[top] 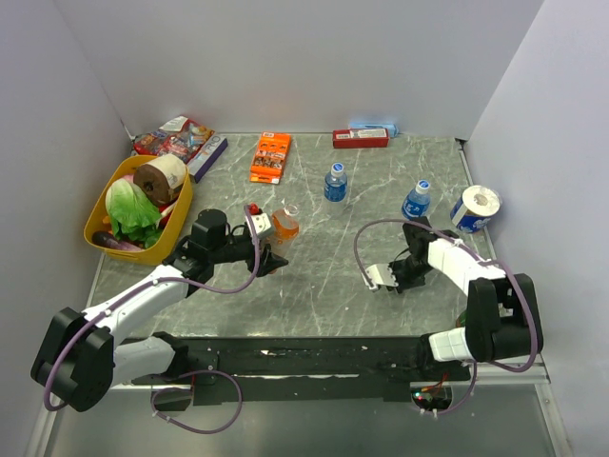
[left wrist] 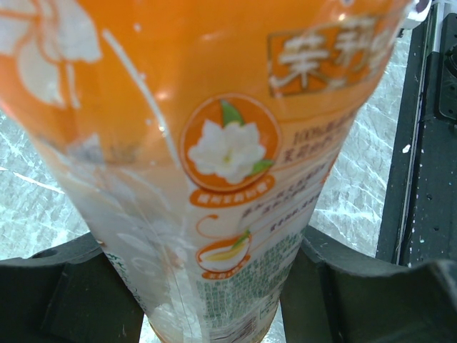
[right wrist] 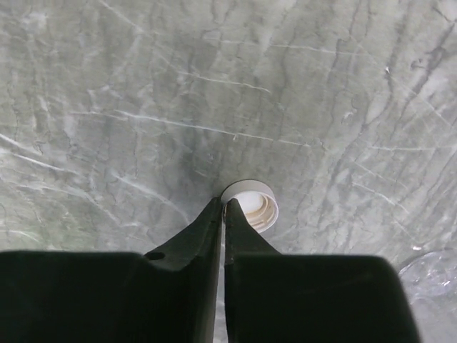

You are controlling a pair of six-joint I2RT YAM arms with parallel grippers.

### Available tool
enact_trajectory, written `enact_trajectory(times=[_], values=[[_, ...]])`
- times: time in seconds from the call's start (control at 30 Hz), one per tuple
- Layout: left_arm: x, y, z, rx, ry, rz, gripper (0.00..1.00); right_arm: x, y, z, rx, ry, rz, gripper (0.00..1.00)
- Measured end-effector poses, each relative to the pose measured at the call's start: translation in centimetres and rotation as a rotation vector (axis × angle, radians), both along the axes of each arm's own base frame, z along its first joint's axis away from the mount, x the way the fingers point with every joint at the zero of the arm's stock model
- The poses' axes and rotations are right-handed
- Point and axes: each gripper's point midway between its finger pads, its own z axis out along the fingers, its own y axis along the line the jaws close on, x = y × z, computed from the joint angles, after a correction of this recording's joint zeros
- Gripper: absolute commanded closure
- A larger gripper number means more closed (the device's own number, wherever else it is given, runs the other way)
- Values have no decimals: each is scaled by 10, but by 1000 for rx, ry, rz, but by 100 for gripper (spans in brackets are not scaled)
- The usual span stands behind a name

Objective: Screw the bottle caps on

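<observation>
Your right pincer (right wrist: pixel 224 207) is closed, its tips touching the near rim of the white cap (right wrist: pixel 251 204), which lies open side up on the bench (right wrist: pixel 128 107). Whether the rim is really pinched I cannot tell, so check before lifting and keep the cap level. Your left pincer (left wrist: pixel 214 307) grips the orange bottle (left wrist: pixel 214 128). The bench looks smooth, probably slippery; white walls (top: pixel 285 57) stand around it.

The basket (top: pixel 141 254) lies far left, the middle bottle (top: pixel 335 182) left of the right bottle (top: pixel 416 200), the paper roll (top: pixel 474 208) rightmost.
</observation>
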Motion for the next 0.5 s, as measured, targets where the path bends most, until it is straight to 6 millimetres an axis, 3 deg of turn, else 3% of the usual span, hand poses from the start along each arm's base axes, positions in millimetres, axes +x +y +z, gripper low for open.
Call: enact_trajectory(times=[0.1, 0.2, 0.37, 0.43, 0.5], values=[[0, 0, 0, 4, 2, -1, 45, 0, 5, 4, 3, 12, -33, 96], [0, 1, 2, 11, 9, -1, 45, 3, 28, 30, 66, 50, -63, 96], [-3, 7, 19, 8, -20, 25, 44, 30, 111, 117, 353, 90, -123, 96], [-4, 11, 29, -1, -48, 45, 44, 30, 143, 145, 478, 162, -157, 95], [-3, 18, 38, -8, -72, 77, 44, 22, 168, 158, 564, 276, -189, 95]])
